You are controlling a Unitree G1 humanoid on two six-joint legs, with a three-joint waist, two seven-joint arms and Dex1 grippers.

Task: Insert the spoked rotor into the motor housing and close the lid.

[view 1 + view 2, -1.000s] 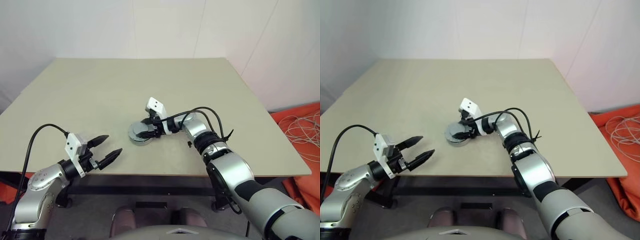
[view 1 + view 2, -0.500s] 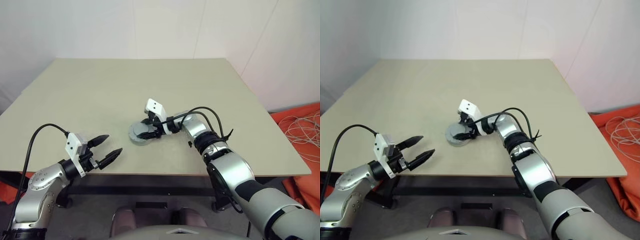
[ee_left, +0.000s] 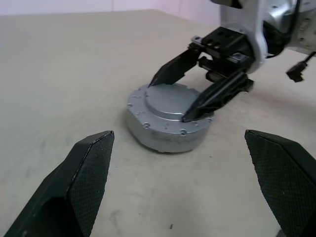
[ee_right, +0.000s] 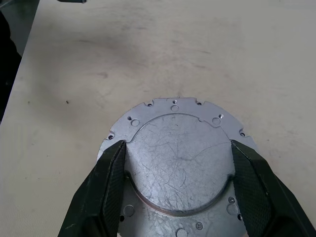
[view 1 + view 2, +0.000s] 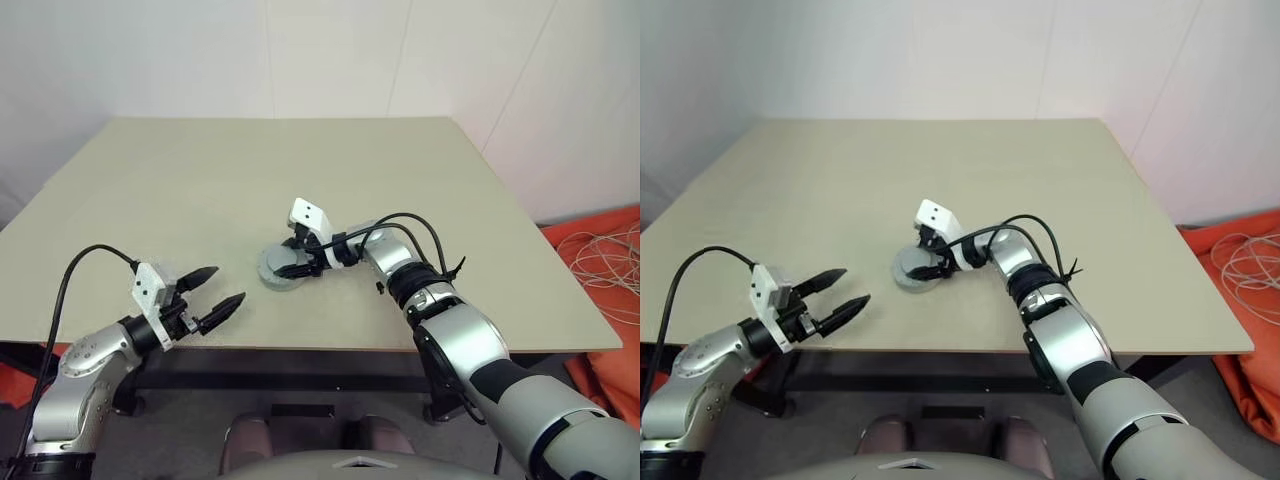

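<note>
A round silver drum [image 5: 274, 274], the motor housing with the lid on top, sits on the table's near middle. The lid [image 4: 177, 163] is a flat grey disc with a raised round plate and small screw holes. My right gripper [image 5: 296, 262] reaches in from the right. Its two black fingers [image 4: 111, 187] press against opposite edges of the raised plate, so it is shut on the lid. My left gripper [image 5: 226, 286] hovers open near the front edge, to the left of the drum and pointing at it, holding nothing. The spoked rotor is hidden.
The beige table [image 5: 200, 180] stretches bare behind and to both sides of the drum. Orange cloth and white cable [image 5: 600, 255] lie on the floor past the table's right edge. White walls stand behind.
</note>
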